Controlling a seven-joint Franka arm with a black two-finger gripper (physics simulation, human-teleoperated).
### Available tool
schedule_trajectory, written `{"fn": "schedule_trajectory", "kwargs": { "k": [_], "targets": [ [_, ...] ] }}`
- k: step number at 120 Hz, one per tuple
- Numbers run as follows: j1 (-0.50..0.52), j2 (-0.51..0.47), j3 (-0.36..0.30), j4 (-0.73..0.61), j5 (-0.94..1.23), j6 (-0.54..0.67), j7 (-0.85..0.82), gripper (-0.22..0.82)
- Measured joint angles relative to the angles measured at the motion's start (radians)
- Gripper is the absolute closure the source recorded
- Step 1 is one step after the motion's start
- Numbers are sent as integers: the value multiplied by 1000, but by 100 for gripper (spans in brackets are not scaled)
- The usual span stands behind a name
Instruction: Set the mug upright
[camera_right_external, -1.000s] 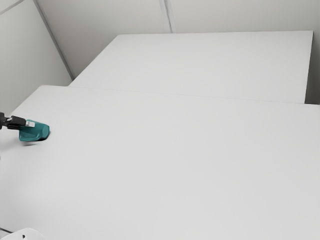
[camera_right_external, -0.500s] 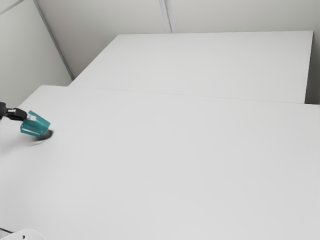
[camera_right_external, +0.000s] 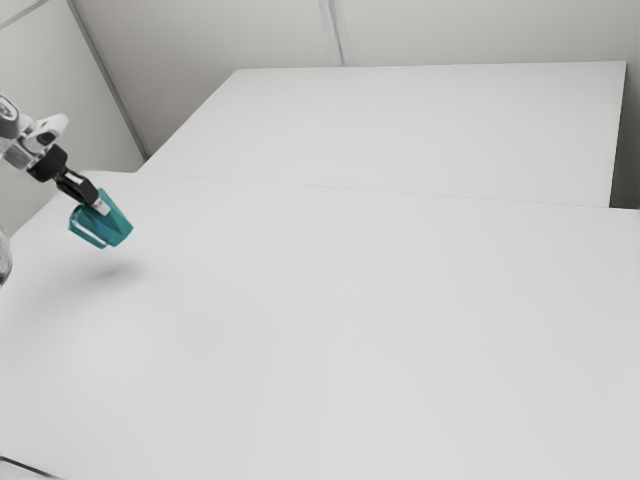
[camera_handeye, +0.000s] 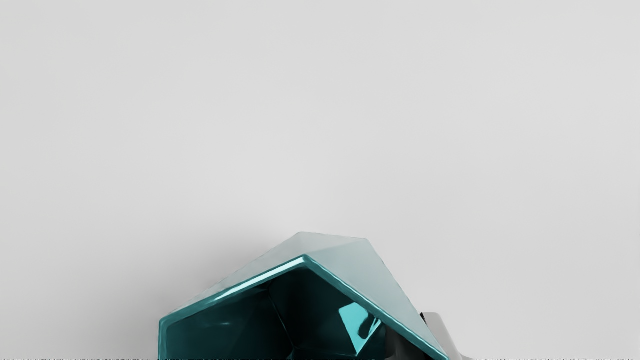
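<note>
The glossy teal, faceted mug, perhaps glazed ceramic, hangs at the tips of the black two-finger gripper (camera_right_external: 101, 208), its body (camera_right_external: 114, 222) leaning well off upright. The jaws are closed on one wall of it near the rim (camera_handeye: 250, 281): a pale grey fingertip (camera_handeye: 442, 332) lies against the outside, and a dark grey form just inside the mouth looks to be the other finger. I would expect it to be light to middling in weight, stiff, rather slippery on those smooth facets, and liable to chip if knocked. A pinch on one wall seems a fair hold, though with the weight off to one side of the jaws the mug could swing or twist in them. The mouth opens toward the hand's camera; within are dark angled walls and a bright teal patch (camera_handeye: 357, 325), but the cup's floor is partly hidden, so I cannot tell what might sit deeper. Below the jaws is the broad, smooth white table (camera_right_external: 330, 320), with the mug's soft shadow (camera_right_external: 115, 272) apart from it. Standing it up calls for levelling the base before a gentle lowering; set down on an edge, it could tip.
</note>
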Motion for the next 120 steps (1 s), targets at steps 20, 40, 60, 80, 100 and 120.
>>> {"fn": "schedule_trajectory", "kwargs": {
  "k": [20,40,60,80,100,120],
  "targets": [
    [-317,-124,212,-115,59,19,-88,79],
    [-455,-265,216,-250,187,55,-211,79],
    [-579,-369,216,-399,305,120,-353,79],
    [-613,-427,183,-499,379,181,-493,79],
    [-571,-506,84,-595,452,225,-629,79],
    [-567,-560,56,-683,511,247,-760,78]
  ]
}}
